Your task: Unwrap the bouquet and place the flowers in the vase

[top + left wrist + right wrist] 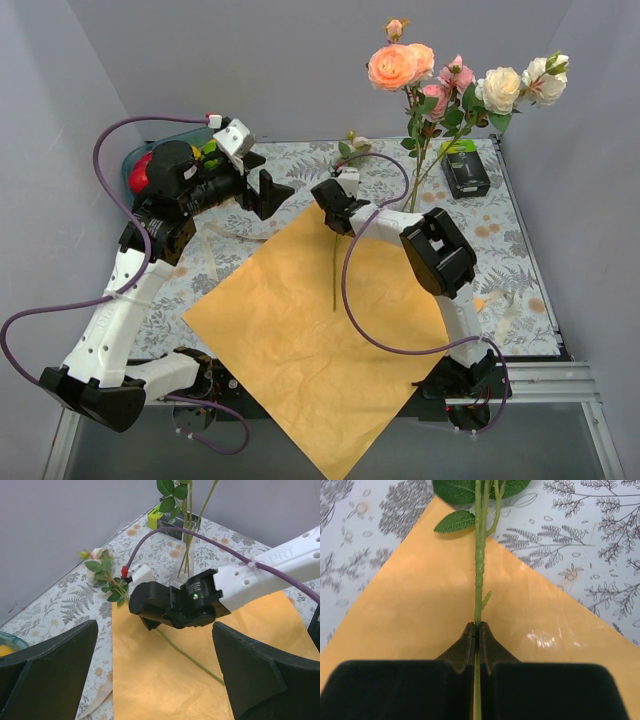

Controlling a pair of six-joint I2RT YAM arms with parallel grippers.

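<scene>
right gripper (477,630) pinching rose stem (479,565) flat on orange paper (300,340). left gripper (264,190) spread wide, holding nothing. other flowers (450,85) in vase (181,577), glass barely visible tbh. tip: lift slow, swing stem upright, thread cut end between those stems.

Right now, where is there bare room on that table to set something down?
The orange paper's near half is bare. So is the tablecloth in front of the box. Crowded: around the vase, stem and bowl.
</scene>
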